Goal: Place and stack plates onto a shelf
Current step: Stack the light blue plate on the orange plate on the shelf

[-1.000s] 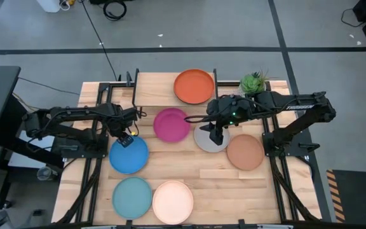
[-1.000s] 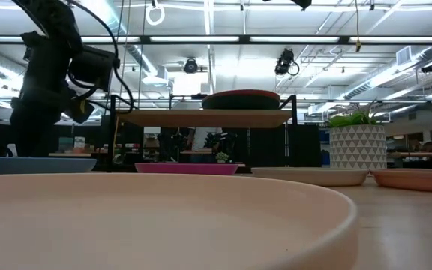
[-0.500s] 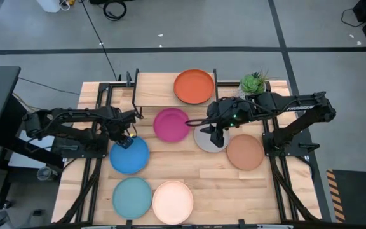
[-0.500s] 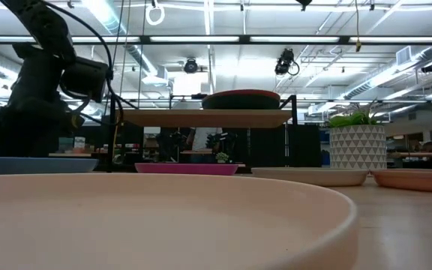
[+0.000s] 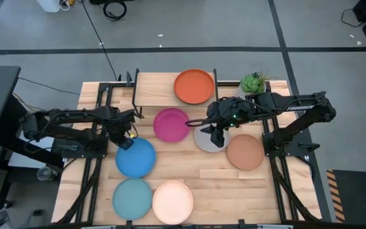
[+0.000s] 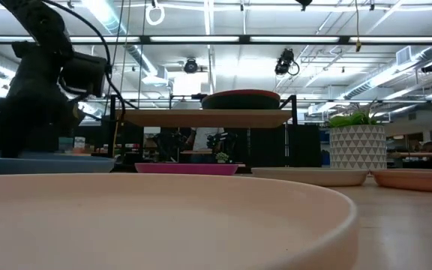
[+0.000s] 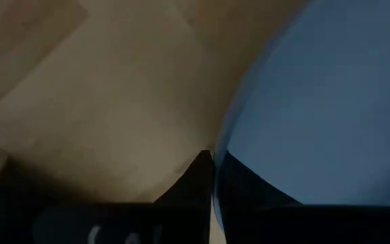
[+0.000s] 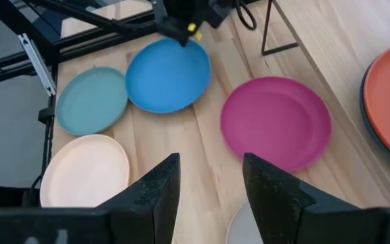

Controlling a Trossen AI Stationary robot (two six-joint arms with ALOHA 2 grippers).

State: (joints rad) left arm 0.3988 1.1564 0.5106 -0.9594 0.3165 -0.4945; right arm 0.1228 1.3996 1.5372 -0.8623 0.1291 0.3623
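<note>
No readable writing anywhere.

Across all four views, no letters, numbers, brand marks or signs can be made out: not on the plates, the shelf, the robot arms, the patterned plant pot, nor the room behind the table.

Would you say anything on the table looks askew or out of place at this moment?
Yes: the blue plate sits slightly tilted, its far edge pinched by the left gripper and raised off the table in the low view. The right gripper hangs open over the grey plate.
</note>
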